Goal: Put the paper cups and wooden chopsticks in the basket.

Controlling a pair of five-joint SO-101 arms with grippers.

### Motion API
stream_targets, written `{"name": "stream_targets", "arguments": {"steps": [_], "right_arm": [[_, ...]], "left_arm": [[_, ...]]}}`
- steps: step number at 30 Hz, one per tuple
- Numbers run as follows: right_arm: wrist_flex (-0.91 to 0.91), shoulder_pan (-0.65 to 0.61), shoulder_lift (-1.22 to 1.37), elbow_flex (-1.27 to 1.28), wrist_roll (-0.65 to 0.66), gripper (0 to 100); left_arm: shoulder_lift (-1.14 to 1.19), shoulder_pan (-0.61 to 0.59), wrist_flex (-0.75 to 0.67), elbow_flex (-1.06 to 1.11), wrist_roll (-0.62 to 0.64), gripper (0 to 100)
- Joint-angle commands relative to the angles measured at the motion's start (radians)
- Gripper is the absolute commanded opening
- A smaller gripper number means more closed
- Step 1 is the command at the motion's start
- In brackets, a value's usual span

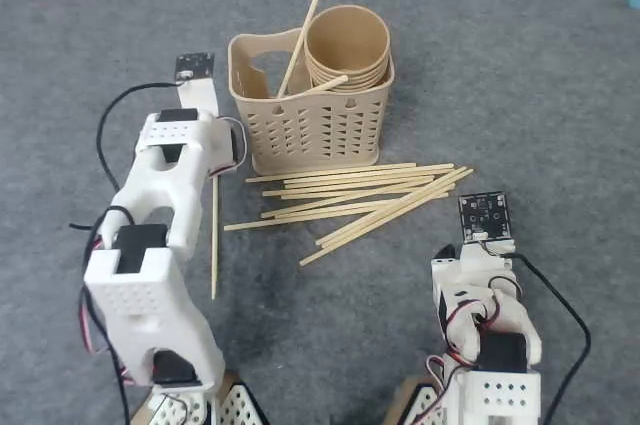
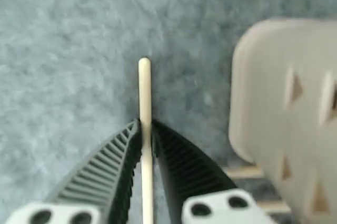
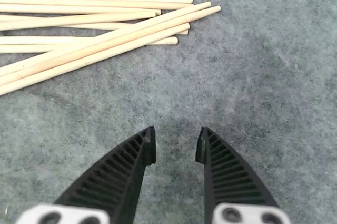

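Left claw (image 2: pixel 146 129) clenched on one chopstick (image 2: pixel 144 92); right claw (image 3: pixel 175 145) released above the worktop (image 3: pixel 263 76).
The chopstick runs between the left claw's fingers with its tip projecting past them, just left of the basket (image 1: pixel 310 130). The basket stands at far centre and holds the stacked paper cups (image 1: pixel 347 45) in its right compartment, plus two leaning chopsticks (image 1: pixel 302 35). The loose chopstick pile (image 1: pixel 350 200) lies on the worktop on the basket's near side, to the far left of the right claw and apart from it.
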Motion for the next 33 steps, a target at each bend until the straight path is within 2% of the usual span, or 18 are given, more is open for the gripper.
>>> {"name": "stream_targets", "arguments": {"steps": [1, 5, 9, 13, 16, 18, 23, 27, 33], "right_arm": [[0.004, -0.002, -0.024, 0.018, 0.014, 14.4], [0.004, -0.002, -0.024, 0.018, 0.014, 14.4], [0.005, 0.008, -0.024, 0.017, 0.014, 14.4], [0.002, 0.102, -0.025, 0.011, 0.015, 14.4], [-0.002, 0.148, -0.025, -0.008, 0.017, 14.8], [0.002, 0.147, -0.025, -0.020, 0.063, 15.8], [0.004, 0.048, -0.025, 0.017, 0.166, 23.8], [-0.007, -0.021, -0.025, 0.012, 0.239, 24.2], [-0.062, -0.213, -0.025, -0.006, 0.390, 24.2]], "left_arm": [[-0.107, 0.014, 0.118, -0.015, 0.005, 1], [-0.187, -0.025, 0.133, 0.044, -0.002, 1], [-0.242, -0.103, -0.061, 0.196, 0.005, 1], [-0.359, -0.123, -0.107, 0.295, 0.005, 1], [-0.437, -0.112, -0.209, 0.401, 0.005, 1], [-0.483, -0.112, -0.272, 0.455, 0.005, 1], [-0.545, -0.124, -0.354, 0.516, 0.005, 1], [-0.529, -0.187, -0.446, 0.515, 0.008, 1], [-0.422, -0.264, -0.483, 0.433, 0.222, 1]]}}
